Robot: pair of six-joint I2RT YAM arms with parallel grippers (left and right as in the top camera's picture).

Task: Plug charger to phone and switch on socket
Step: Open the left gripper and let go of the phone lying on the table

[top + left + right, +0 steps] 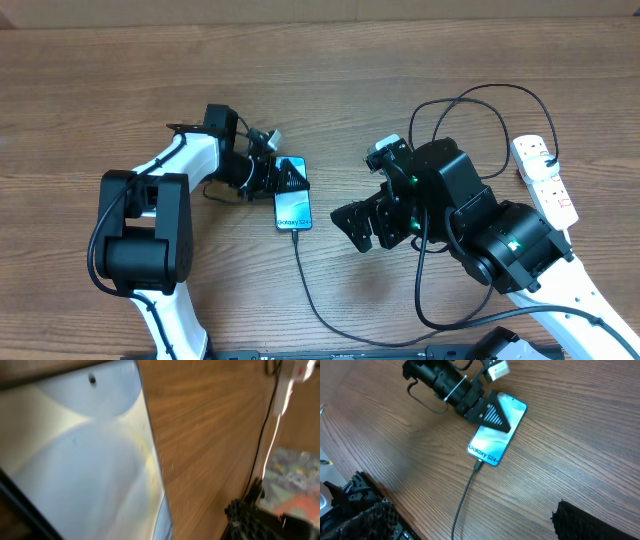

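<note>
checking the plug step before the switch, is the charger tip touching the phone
Touching. The right wrist view shows the charger tip seated in the bottom edge of the phone, with no gap between them.

left gripper [288, 178] covers phone [293, 213] top; charger [465, 495] crosses table [110, 70] toward near edge.

table [100, 80]: matt grained wood | phone [293, 207]: glossy smooth screen | socket [545, 176]: smooth plastic

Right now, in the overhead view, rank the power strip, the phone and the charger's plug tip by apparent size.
1. Power strip, largest.
2. Phone, smaller, though partly covered by the left tool.
3. Charger plug tip, by far the smallest.
</note>
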